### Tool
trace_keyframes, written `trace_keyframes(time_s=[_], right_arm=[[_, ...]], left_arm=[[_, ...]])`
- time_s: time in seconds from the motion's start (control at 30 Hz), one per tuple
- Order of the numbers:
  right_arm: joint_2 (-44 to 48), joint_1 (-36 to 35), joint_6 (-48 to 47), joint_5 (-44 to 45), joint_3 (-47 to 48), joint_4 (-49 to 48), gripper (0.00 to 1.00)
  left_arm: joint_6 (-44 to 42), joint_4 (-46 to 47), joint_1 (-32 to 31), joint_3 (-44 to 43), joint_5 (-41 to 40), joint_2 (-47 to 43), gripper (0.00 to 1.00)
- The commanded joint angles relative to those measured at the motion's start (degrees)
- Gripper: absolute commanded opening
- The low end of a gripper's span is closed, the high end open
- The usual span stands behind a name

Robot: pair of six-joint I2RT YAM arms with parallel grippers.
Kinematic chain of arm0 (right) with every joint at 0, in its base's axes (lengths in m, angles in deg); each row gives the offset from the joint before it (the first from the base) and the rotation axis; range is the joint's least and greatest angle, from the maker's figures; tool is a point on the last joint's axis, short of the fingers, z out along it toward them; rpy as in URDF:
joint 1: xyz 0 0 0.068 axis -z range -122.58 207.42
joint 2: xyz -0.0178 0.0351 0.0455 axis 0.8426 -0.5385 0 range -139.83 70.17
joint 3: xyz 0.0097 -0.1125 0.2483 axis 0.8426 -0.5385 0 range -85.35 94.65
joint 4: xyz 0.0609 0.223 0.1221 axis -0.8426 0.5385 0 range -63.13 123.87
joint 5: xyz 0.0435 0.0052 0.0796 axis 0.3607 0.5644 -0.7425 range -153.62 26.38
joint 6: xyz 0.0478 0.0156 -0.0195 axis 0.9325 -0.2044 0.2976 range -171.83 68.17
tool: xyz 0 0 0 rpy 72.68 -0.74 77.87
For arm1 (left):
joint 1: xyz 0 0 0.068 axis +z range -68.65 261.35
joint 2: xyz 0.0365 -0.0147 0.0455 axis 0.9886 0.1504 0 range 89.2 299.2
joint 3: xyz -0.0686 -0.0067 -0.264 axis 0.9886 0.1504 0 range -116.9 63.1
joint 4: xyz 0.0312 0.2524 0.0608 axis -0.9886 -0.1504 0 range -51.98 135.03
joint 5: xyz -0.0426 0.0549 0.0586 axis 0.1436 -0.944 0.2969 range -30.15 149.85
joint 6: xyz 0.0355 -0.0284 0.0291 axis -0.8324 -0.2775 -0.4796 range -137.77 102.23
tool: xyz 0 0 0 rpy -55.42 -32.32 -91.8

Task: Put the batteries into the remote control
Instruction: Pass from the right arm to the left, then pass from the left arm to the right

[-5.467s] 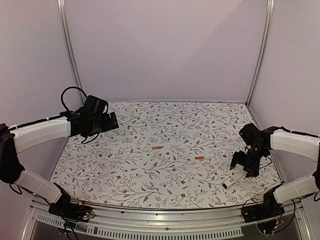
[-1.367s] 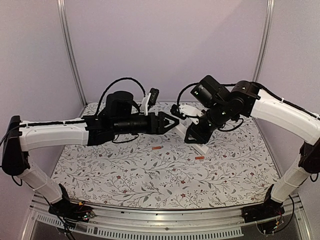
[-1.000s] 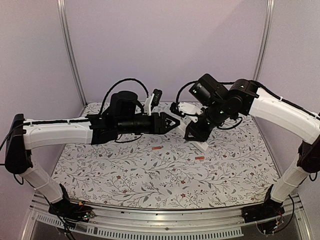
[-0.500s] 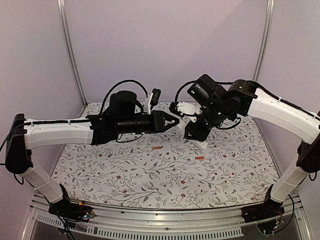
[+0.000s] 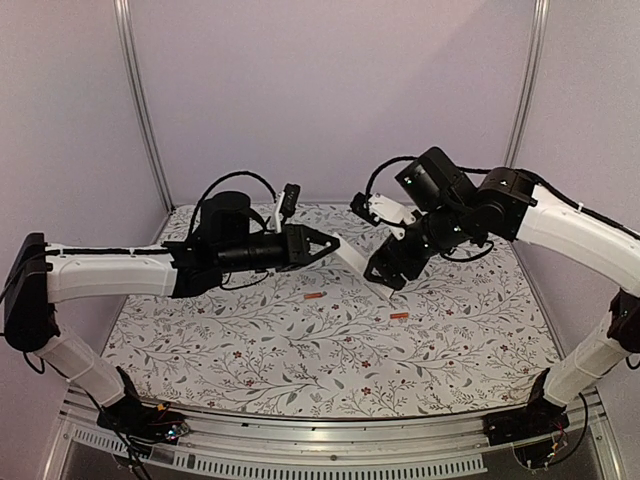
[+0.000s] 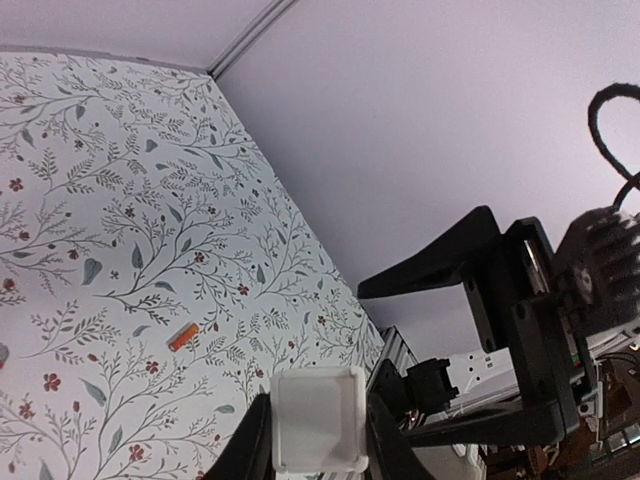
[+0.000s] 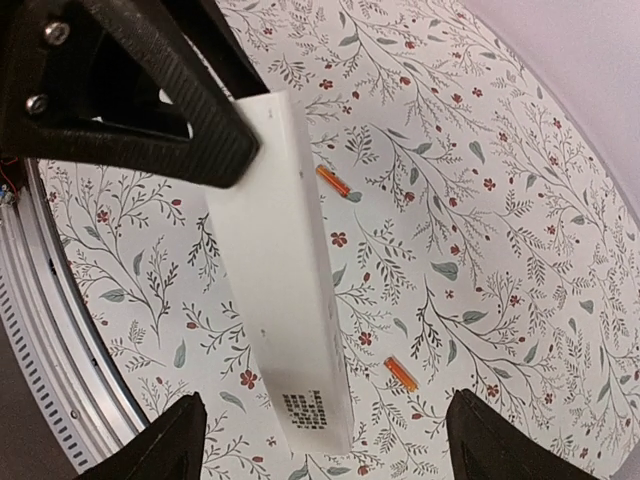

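Tabletop (image 5: pixel 300 350): white, printed with grey leaves and small red flowers; lilac walls (image 5: pixel 330 100) behind
Remote control (image 5: pixel 352 260): slim white bar, square at its end; small dark dotted patch near the right arm's end; held in the air above the print, between the two arms
Left gripper (image 5: pixel 322 246): fingers clamped on the remote's plain end
Right gripper (image 5: pixel 385 275): jaws spread wide either side of the patch end; not touching it
Batteries (image 5: pixel 314 297): two short orange-red sticks; one lay mid-table, the second battery (image 5: pixel 399 316) well apart to its right
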Motion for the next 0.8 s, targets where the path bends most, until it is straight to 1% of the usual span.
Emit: trace_keyframes(time_s=[0.0,0.1,0.17,0.2,0.23,0.3,0.43,0.5,0.63,0.77], right_arm=[[8.0,4.8,2.7,-8.7,-8.0,-10.3,0.86],[16.2,7.3,4.2,-12.9,-20.8,-26.4,0.87],[22.4,7.3,3.8,-13.8,-29.3,-37.1,0.89],[25.8,7.3,3.5,-13.7,-32.1,-40.1,0.89],[27.7,7.3,2.7,-13.8,-33.9,-41.4,0.89],[28.7,7.3,1.1,-14.8,-34.4,-41.3,0.89],[27.8,5.8,-2.9,-14.7,-34.8,-41.4,0.89],[27.0,4.5,-6.4,-14.1,-35.1,-42.1,0.9],[26.1,2.3,-10.1,-12.2,-36.4,-46.4,0.9],[26.3,0.7,-11.7,-10.9,-39.0,-51.8,0.86]], left_arm=[[5.2,10.9,4.0,3.8,3.9,-3.4,0.0],[9.5,17.5,6.3,7.0,5.9,-4.6,0.0],[11.1,19.6,7.0,7.3,7.2,-5.1,0.0],[11.6,19.8,7.2,7.2,7.8,-5.4,0.0],[12.1,19.7,7.2,7.1,8.4,-5.6,0.0],[13.2,20.3,7.5,7.2,9.4,-6.0,0.0],[16.6,24.4,8.1,8.4,11.0,-6.1,0.0],[18.0,25.7,8.1,8.7,11.5,-6.0,0.0],[20.8,28.7,8.1,9.5,11.7,-5.9,0.0],[23.5,31.9,8.1,10.0,12.2,-5.1,0.0]])
